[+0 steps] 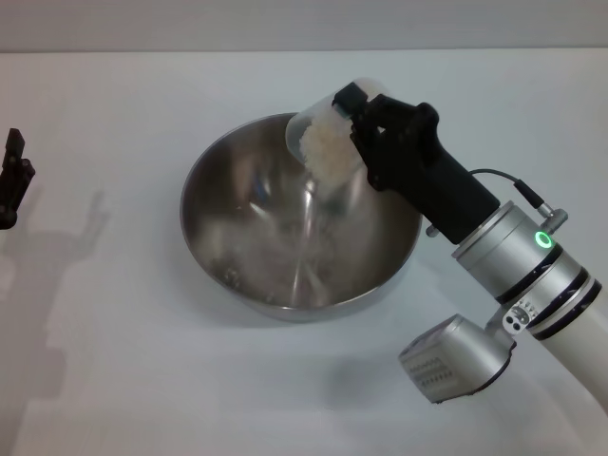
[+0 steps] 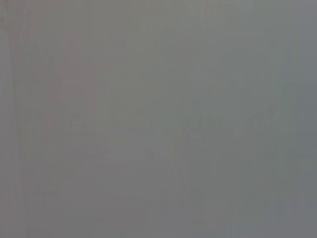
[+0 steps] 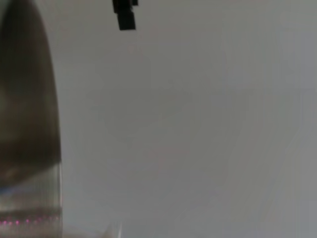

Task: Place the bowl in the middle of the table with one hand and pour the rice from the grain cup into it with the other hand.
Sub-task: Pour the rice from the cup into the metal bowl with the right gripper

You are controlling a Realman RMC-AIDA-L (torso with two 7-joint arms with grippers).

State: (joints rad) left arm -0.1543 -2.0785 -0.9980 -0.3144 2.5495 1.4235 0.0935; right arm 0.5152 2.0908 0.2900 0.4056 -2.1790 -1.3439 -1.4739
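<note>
The steel bowl (image 1: pixel 285 237) sits in the middle of the white table (image 1: pixel 123 361). My right gripper (image 1: pixel 366 119) is shut on the grain cup (image 1: pixel 328 133), which is tipped over the bowl's far right rim with its mouth facing down into the bowl. A pale mass of rice (image 1: pixel 328 147) lies in the tilted cup near its lip. The right wrist view shows part of the bowl's wall (image 3: pixel 27 124) along one edge. My left gripper (image 1: pixel 14 180) hangs at the far left edge of the head view, well away from the bowl.
White tabletop lies all round the bowl. The left wrist view shows only a plain grey surface. A small dark piece, my left gripper (image 3: pixel 125 12), appears far off in the right wrist view.
</note>
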